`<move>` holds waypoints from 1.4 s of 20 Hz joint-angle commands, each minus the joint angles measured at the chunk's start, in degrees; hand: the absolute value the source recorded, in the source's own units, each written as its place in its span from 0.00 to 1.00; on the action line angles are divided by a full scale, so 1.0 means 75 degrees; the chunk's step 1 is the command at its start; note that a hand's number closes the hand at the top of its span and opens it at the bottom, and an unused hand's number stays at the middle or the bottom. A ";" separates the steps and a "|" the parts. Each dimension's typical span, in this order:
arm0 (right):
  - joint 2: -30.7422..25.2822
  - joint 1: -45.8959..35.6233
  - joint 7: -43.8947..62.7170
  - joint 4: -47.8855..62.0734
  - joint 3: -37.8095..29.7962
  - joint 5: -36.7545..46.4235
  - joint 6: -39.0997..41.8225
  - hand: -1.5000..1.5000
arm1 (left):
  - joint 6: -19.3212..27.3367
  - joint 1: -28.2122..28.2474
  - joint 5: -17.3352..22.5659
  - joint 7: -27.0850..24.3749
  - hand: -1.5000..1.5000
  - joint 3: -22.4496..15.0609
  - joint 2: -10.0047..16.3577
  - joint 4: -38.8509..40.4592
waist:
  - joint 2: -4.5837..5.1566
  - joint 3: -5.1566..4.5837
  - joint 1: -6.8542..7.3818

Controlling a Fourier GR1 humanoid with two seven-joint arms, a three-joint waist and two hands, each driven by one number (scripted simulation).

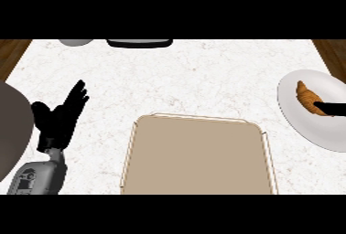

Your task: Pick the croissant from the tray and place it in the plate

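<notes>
The golden-brown croissant lies on the white plate at the counter's right edge. Only a black piece of my right hand shows, coming in from the right edge and touching the croissant's near end; the rest is out of view. The tan tray sits at the front centre with nothing on it. My left hand rests open at the left, fingers pointing up, well away from the tray and plate.
A large dark grey round object fills the left edge beside my left forearm. At the back edge sit a grey round item and a pale grey item with a black rim. White marble counter lies between tray and back edge.
</notes>
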 commanded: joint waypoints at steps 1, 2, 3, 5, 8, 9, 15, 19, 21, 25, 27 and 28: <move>0.0105 -0.0100 -0.1289 -0.0532 -0.0272 -0.0644 -0.0254 0.00 | 0.0035 0.0166 -0.0063 -0.0456 0.50 0.0123 0.0004 0.0321 | -0.0015 -0.0004 -0.0055; 0.0277 -0.0123 -0.1610 -0.0873 -0.0344 -0.0948 -0.0161 0.00 | -0.0164 0.0068 0.0211 0.0036 0.50 0.0266 0.0219 -0.0064 | -0.0053 0.0000 -0.0057; 0.0510 0.0029 -0.2143 -0.1138 -0.0388 -0.1268 -0.0053 0.00 | -0.0312 -0.0001 0.0232 -0.0121 0.50 0.0353 0.0387 0.0116 | -0.0057 0.0000 -0.0125; 0.0542 -0.0085 -0.2082 -0.1514 -0.0557 -0.1779 0.0392 0.00 | -0.0157 0.0135 0.0169 -0.0179 0.50 0.0316 0.0232 0.0071 | -0.0058 -0.0007 -0.0105; 0.0613 0.0140 -0.1125 -0.2443 -0.0759 -0.2334 0.0840 0.00 | -0.0003 0.0345 0.0040 0.0257 0.50 -0.0001 -0.0020 -0.0466 | -0.0084 -0.0012 -0.0115; 0.0761 0.0326 -0.1222 -0.2387 -0.1006 -0.2734 0.0967 0.00 | 0.0104 0.0502 -0.0072 -0.0046 0.50 -0.0031 -0.0125 -0.0354 | -0.0075 -0.0010 -0.0127; 0.0687 0.0932 0.0067 -0.3367 -0.1402 -0.4187 0.2712 0.00 | -0.0137 0.0545 0.0070 0.0133 0.50 0.0094 0.0103 -0.0490 | -0.0085 -0.0014 -0.0166; 0.0271 0.1509 -0.1051 -0.2836 -0.1585 -0.4616 0.3109 0.00 | -0.0386 0.0176 0.0131 -0.0484 0.50 0.0387 0.0256 0.0318 | -0.0023 -0.0009 -0.0075; -0.0002 0.1149 -0.1034 -0.2554 -0.1570 -0.4665 0.2917 0.00 | 0.0160 -0.0049 -0.0219 -0.0084 0.50 -0.0096 -0.0308 -0.0027 | -0.0021 -0.0007 -0.0051; 0.0098 0.1843 -0.1448 -0.2669 -0.1613 -0.5040 0.2968 0.00 | -0.0307 -0.0044 -0.0005 -0.0259 0.50 0.0281 0.0079 0.0256 | -0.0022 -0.0009 -0.0058; -0.0272 0.1816 -0.1793 -0.2153 -0.1703 -0.5066 0.3197 0.00 | -0.0216 -0.0098 0.0001 -0.0144 0.50 0.0389 0.0119 0.0186 | -0.0018 -0.0007 -0.0049; 0.0325 0.2019 -0.1722 -0.2657 -0.1433 -0.4873 0.2661 0.00 | -0.0415 -0.0396 0.0235 0.0339 0.50 0.0561 0.0351 0.0068 | -0.0022 -0.0008 -0.0058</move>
